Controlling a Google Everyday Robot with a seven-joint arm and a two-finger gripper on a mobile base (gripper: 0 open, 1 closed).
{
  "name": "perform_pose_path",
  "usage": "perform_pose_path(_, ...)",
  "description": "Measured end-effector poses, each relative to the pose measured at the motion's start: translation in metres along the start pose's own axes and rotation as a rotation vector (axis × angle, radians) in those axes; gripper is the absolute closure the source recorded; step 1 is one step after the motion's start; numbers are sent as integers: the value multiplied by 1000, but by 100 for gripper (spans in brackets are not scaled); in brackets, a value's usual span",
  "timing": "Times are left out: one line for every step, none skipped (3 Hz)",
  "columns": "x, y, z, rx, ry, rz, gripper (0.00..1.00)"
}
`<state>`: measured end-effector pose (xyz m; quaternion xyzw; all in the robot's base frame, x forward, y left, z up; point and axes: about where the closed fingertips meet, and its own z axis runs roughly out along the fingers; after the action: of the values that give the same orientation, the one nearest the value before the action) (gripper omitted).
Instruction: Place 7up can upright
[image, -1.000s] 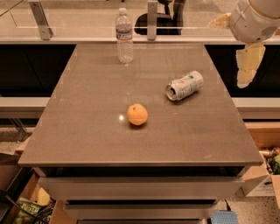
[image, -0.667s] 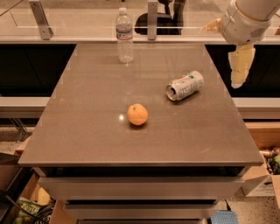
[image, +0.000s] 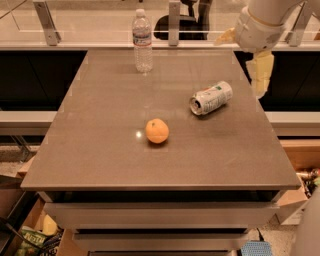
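The 7up can (image: 211, 98) lies on its side on the right part of the brown table (image: 100, 150), its silver top facing the front left. My gripper (image: 240, 66) hangs above the table's right edge, up and to the right of the can and apart from it. It is open and empty: one pale yellow finger (image: 262, 72) points down and the other (image: 225, 36) sticks out to the left.
An orange (image: 157, 131) sits near the table's middle, left of the can. A clear plastic water bottle (image: 142, 40) stands upright at the back edge. A glass railing with metal posts (image: 46, 22) runs behind the table. Boxes lie on the floor around it.
My arm and gripper have moved left, from beyond the table's right side to over its right edge, closer to the can. The can, orange and bottle have not moved.
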<state>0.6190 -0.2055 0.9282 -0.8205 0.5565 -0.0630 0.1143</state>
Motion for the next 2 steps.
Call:
perform_pose_path(-6, -6, 15, -23, -22, -20, 0)
perform_pose_path(-10, -9, 24, -36, -38, -33, 0)
